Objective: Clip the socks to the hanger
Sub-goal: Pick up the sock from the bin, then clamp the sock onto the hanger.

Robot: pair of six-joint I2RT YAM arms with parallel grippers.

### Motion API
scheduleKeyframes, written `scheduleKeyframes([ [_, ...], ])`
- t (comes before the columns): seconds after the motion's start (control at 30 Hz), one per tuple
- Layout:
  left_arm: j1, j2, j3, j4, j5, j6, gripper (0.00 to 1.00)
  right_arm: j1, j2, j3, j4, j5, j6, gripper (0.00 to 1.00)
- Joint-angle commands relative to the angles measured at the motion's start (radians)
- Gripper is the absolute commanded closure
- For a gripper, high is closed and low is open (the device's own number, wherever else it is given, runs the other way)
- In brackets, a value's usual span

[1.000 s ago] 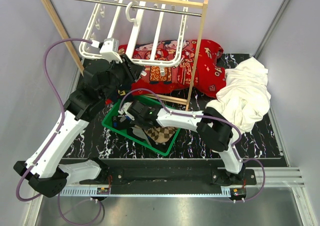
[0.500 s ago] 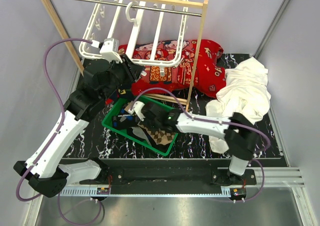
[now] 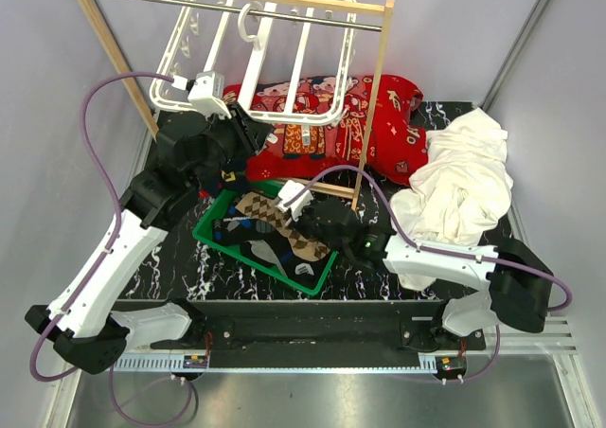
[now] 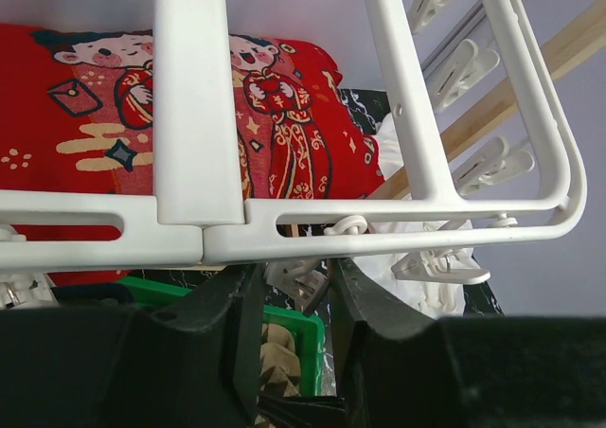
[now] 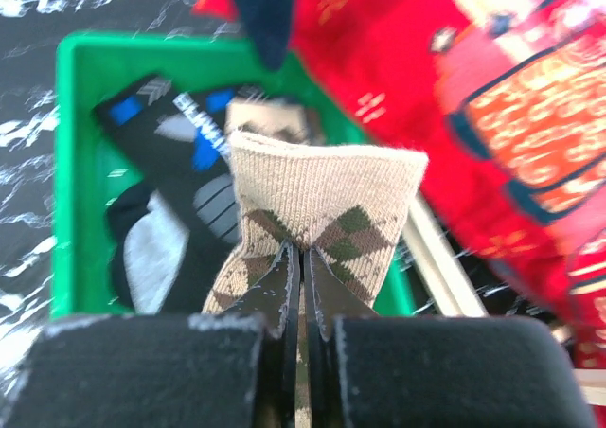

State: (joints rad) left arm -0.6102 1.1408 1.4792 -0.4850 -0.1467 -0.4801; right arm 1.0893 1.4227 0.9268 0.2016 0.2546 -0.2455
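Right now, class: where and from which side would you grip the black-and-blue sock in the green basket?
Probably pinch the black-and-blue sock at its exposed blue-marked end, coming straight down: it lies flat in the green basket, whose walls block side approaches.

Top camera looks down from high behind over the whole table [image 3: 180,262]. Left wrist sits close under the hanger [image 4: 189,115]. Right wrist — blurred, seemingly tilted downward — shares the green basket [image 5: 71,163] with the top view.

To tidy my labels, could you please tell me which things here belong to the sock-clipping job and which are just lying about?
Job: argyle sock in the right end effector; dark socks in the green bin; white hanger; clip in the left end effector.
Lying about: red printed cloth; white cloth; wooden rack.
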Motion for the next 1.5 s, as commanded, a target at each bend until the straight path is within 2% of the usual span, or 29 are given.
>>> scheduleKeyframes([
  [0.0,-0.003,-0.009,0.055,0.029,-0.014,-0.009,1.00,-0.002,-0.071,-0.054,0.294,0.081,-0.138,1.00],
  [0.27,-0.005,-0.003,0.061,0.016,0.001,-0.009,1.00,-0.002,-0.064,-0.016,0.380,0.104,-0.314,1.00],
  [0.63,-0.006,-0.004,0.061,-0.001,0.001,-0.006,1.00,-0.011,-0.042,0.069,0.458,0.086,-0.406,1.00],
  [1.47,-0.006,0.000,0.075,-0.009,0.053,-0.012,1.00,-0.026,-0.027,0.129,0.423,0.046,-0.462,1.00],
])
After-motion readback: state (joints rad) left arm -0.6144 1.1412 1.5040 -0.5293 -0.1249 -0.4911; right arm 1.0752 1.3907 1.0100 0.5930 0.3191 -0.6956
